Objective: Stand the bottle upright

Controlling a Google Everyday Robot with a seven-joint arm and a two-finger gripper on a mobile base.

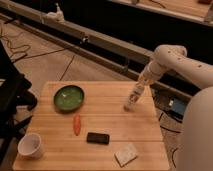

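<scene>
The bottle [132,99], slim and pale, stands nearly upright on the right part of the wooden table [115,122], leaning a little to the right, its base at the tabletop. My gripper [139,87] comes down from the white arm at the upper right and is shut on the bottle's upper end.
A green bowl [69,97] sits at the table's back left, with an orange carrot-like piece [76,124] in front of it. A black phone [98,138] and a pale sponge block [126,154] lie toward the front, a white cup [31,145] at the front left corner. Black furniture [10,95] stands left of the table.
</scene>
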